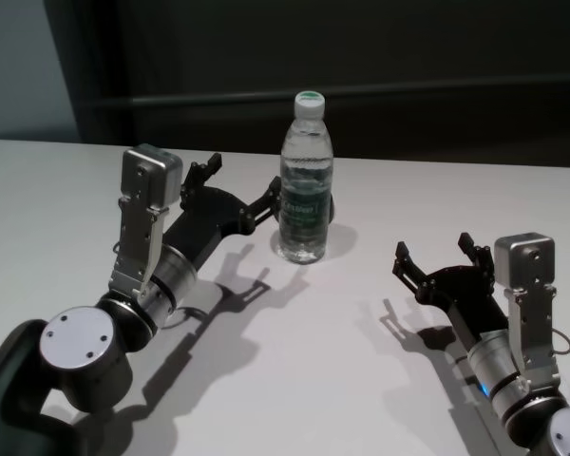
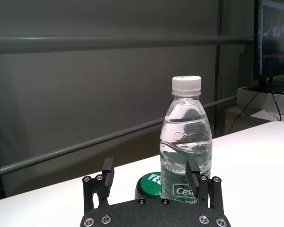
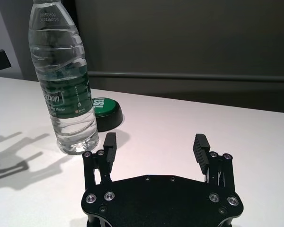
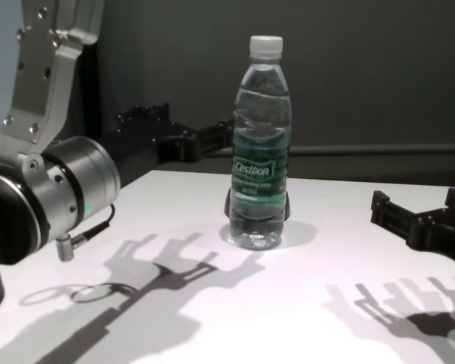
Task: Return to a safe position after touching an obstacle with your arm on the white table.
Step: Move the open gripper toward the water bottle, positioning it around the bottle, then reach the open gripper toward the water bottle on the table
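Note:
The obstacle, a clear water bottle [image 1: 306, 180] with a white cap and a green label, stands upright on the white table [image 1: 66, 199]. My left gripper [image 1: 237, 190] hovers open just left of it, nothing between its fingers. One fingertip [image 1: 272, 198] lies right against the bottle's side; I cannot tell whether it touches. In the left wrist view the bottle [image 2: 185, 142] rises just beyond one finger [image 2: 194, 172]. My right gripper [image 1: 437, 256] is open and empty, low over the table, well right of the bottle and nearer me. The right wrist view shows the bottle [image 3: 61, 85] standing apart.
A low round black puck with a green top [image 3: 104, 109] lies on the table right behind the bottle, also seen as the puck [image 2: 149, 187] in the left wrist view. A dark wall and rail run behind the table's far edge.

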